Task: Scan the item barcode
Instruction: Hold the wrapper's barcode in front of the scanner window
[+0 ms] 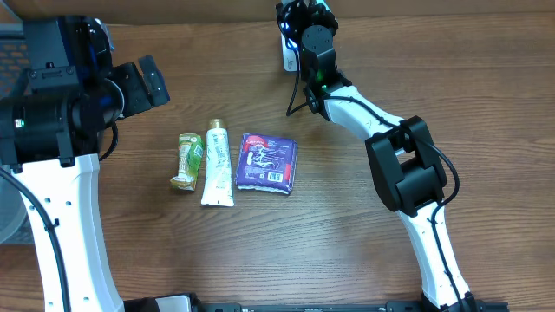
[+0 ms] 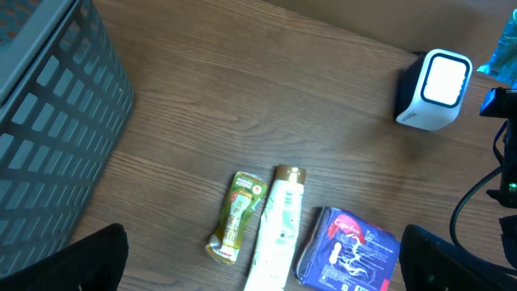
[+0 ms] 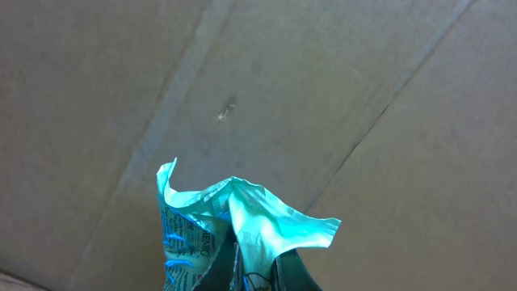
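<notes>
Surface (image 1: 347, 260) of brown wood grain, seen from overhead and from the left wrist.

Far left: a grey slatted basket (image 2: 48, 121) fills the left wrist view's corner and is cut off by the frame. The left gripper (image 1: 143, 84) hangs over the left part of the surface, released, jaws spread wide. In its own view only the dark fingertips (image 2: 97, 259) show, at the bottom corners.

Centre: three things lie flat in a close row. They are a green sachet (image 1: 186, 161), a white tube (image 1: 217, 163) with its gold cap toward the far edge, and a purple packet (image 1: 267, 163) with white print. Their lettering is too small to read. In the left wrist view the near ends of the tube and the purple packet run out of frame.

Right of centre, toward the far edge: a white scanner (image 2: 432, 89) with a lit window stands on the surface. From overhead it is mostly hidden under the right arm.

Right: the right gripper (image 1: 303, 19) sits just beside the scanner, clenched on a crumpled teal wrapper (image 3: 242, 218), the item to be scanned. Whether its barcode faces the window cannot be told. The left wrist view catches only a sliver of the wrapper at its right edge. In the right wrist view the wrapper covers most of the fingers. Behind it are plain brown panels (image 3: 363, 81) like cardboard, with seams.
</notes>
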Robot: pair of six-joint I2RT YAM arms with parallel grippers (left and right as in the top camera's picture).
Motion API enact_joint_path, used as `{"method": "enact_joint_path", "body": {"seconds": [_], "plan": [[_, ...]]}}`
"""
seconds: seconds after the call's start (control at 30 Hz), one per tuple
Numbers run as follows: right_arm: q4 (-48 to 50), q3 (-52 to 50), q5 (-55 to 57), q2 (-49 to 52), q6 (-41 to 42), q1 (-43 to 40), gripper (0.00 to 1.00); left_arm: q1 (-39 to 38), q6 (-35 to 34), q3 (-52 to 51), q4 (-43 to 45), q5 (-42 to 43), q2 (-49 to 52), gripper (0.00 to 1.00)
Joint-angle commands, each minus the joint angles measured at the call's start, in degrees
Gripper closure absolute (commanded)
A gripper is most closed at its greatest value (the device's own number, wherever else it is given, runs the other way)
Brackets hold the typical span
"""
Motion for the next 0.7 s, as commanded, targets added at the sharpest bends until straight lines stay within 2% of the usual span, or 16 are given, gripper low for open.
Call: {"method": "enact_joint_path", "body": {"seconds": [0.0, 0.27, 0.4, 0.57, 0.67], "plan": [[0.4, 0.9, -0.1, -1.5, -0.3, 0.3, 0.96, 0.1, -0.6, 0.4, 0.1, -0.4, -0.3, 0.0], [0.4, 0.9, 0.5, -1.5, -1.0, 1.4, 0.96, 0.1, -0.6, 0.4, 0.1, -0.4, -0.3, 0.0], [-1.1, 0.9, 6.3, -3.6, -0.7, 3.2, 0.97, 0.1, -0.6, 0.4, 0.1, -0.4, -0.3, 0.01], [-16.7, 0.9, 10.9, -11.1, 7.1, 5.6, 0.97, 0.1, -0.6, 0.4, 0.1, -0.4, -0.3, 0.01], [-31.0, 0.9, 10.4, -17.7, 19.1, 6.7, 0.97, 0.1, -0.6, 0.4, 0.1, -0.4, -0.3, 0.0]]}}
